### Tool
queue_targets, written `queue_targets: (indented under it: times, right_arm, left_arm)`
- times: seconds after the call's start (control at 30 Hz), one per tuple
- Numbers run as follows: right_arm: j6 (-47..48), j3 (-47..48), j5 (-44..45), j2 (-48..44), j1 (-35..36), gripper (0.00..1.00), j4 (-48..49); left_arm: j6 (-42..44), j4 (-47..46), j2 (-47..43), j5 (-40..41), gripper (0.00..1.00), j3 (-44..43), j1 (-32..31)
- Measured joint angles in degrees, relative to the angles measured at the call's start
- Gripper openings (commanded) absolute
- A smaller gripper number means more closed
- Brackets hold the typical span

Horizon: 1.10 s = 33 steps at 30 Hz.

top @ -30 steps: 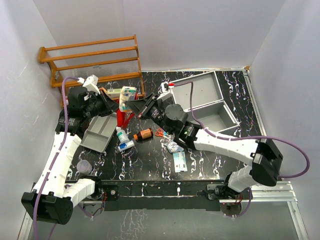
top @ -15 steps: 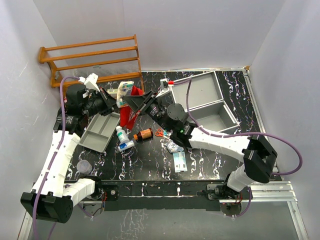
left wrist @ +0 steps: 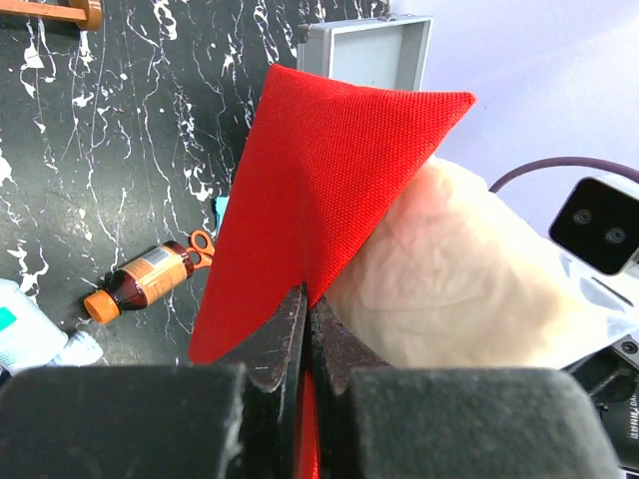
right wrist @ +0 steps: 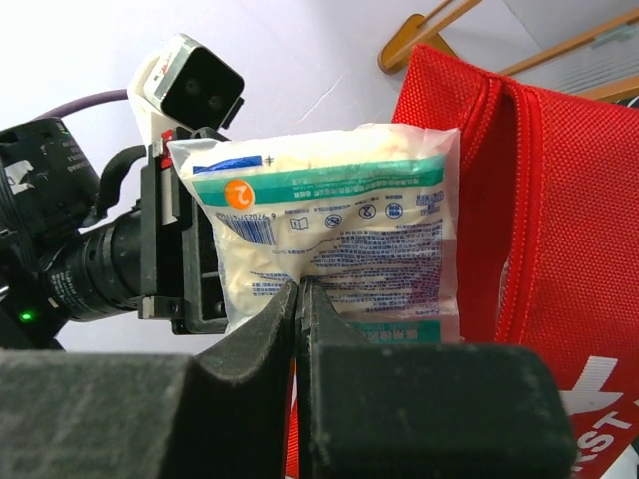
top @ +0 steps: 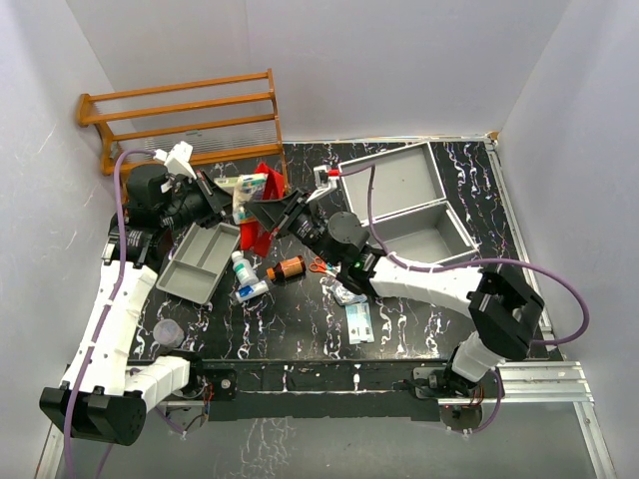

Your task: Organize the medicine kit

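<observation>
Two claws, both clamped: my right gripper point(right wrist: 298, 289) pinches the packet point(right wrist: 329, 235) by its lower edge, my left gripper point(left wrist: 308, 299) the red pouch point(left wrist: 319, 170) beside it, above the table point(top: 300, 319). So thin a pinch could let the packet swivel past the pouch mouth.

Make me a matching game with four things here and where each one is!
Things:
1. red bag
2. white packet
3. brown bottle
4. wooden rack

Places:
A. lying on the black table
B. pinched in the right arm's jaws
C. standing at the back left corner
D. pinched in the left arm's jaws

Pairs: 1-D, 2-B, 3-A, 4-C.
</observation>
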<state>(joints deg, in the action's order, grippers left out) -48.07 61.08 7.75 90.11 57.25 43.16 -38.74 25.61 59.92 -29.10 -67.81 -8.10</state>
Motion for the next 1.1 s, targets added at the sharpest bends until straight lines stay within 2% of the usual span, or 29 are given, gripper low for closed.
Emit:
queue_targets:
  times: [0.1,0.33,0.6,0.7,0.9,1.1]
  right_arm:
    - [0.0,-0.1,-0.5,0.9,-0.1,0.0,0.6]
    - [-0.5,-0.2,-0.6,1.3,-0.7,0.27,0.4]
    - [-1.6,-0.2,0.2,1.2,-1.2,0.41,-3.7]
    - [-2.0,0.0,1.1,1.1,-1.2,0.51,-8.4]
    - [-3.2,4.2,2.2,0.5,-1.2,0.64,-25.0]
    - [-6.5,6.0,3.3,-1.9,-1.2,0.66,-37.2]
  left_arm:
    - [0.0,0.3,0.0,0.0,0.0,-0.1,0.0]
    - [0.2,0.9,0.0,0.2,0.0,-0.2,0.0]
    - [1.4,1.5,0.0,1.0,0.0,-0.2,0.0]
    - [2.9,1.5,0.0,2.1,0.0,-0.2,0.0]
    - [7.4,0.5,0.8,3.9,0.0,1.6,0.0]
    - [12.9,-0.3,2.4,5.2,0.0,5.2,0.0]
